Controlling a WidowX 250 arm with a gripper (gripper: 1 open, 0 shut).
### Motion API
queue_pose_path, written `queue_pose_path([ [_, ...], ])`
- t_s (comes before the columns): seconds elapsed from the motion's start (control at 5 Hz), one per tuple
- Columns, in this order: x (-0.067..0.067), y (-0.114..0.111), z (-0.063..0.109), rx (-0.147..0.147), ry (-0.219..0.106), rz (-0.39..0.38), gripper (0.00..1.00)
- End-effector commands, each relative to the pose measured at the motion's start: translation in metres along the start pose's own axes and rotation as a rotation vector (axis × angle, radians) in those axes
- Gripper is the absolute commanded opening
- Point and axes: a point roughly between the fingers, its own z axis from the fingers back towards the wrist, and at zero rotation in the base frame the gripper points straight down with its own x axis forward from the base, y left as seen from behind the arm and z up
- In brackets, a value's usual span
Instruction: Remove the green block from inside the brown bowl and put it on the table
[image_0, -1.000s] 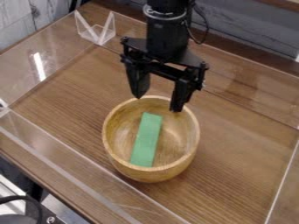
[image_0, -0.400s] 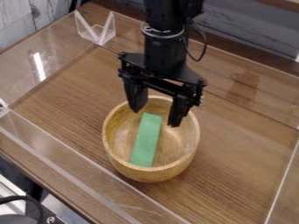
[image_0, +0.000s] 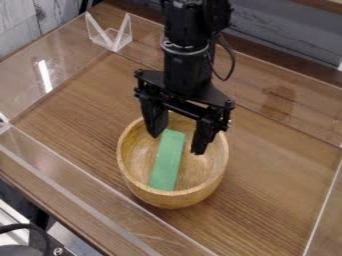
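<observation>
My claw (image_0: 179, 124) hangs spread wide, pointing down over the far rim of the brown bowl (image_0: 138, 180), fingers straddling the far end of the green block (image_0: 168, 159) lying inside; not gripped yet, worktop (image_0: 80, 110) clear for placing.

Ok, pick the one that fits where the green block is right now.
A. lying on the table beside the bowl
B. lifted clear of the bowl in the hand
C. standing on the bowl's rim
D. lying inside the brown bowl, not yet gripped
D: the green block lies on the inner floor of the brown bowl, while the hand hangs open above its far end, with its fingers apart.
</observation>
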Motion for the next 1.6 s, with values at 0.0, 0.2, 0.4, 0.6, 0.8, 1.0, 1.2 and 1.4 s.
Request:
queue_pose_path([
  [0.0,0.0006,-0.0022,0.0083,-0.008,-0.051,-0.010,1.00],
  [0.2,-0.0016,-0.0023,0.0043,-0.009,-0.051,-0.010,1.00],
  [0.4,-0.0036,-0.0024,0.0015,-0.011,-0.055,-0.008,1.00],
  [0.6,-0.0039,-0.0032,0.0003,-0.016,-0.057,-0.008,1.00],
  [0.8,-0.0042,-0.0039,-0.0004,-0.020,-0.058,-0.009,1.00],
  [1.0,-0.0045,-0.0043,-0.0011,-0.025,-0.060,-0.009,1.00],
  [1.2,-0.0045,-0.0046,-0.0013,-0.031,-0.065,-0.007,1.00],
  [1.4,-0.0049,-0.0049,-0.0015,-0.036,-0.067,-0.007,1.00],
])
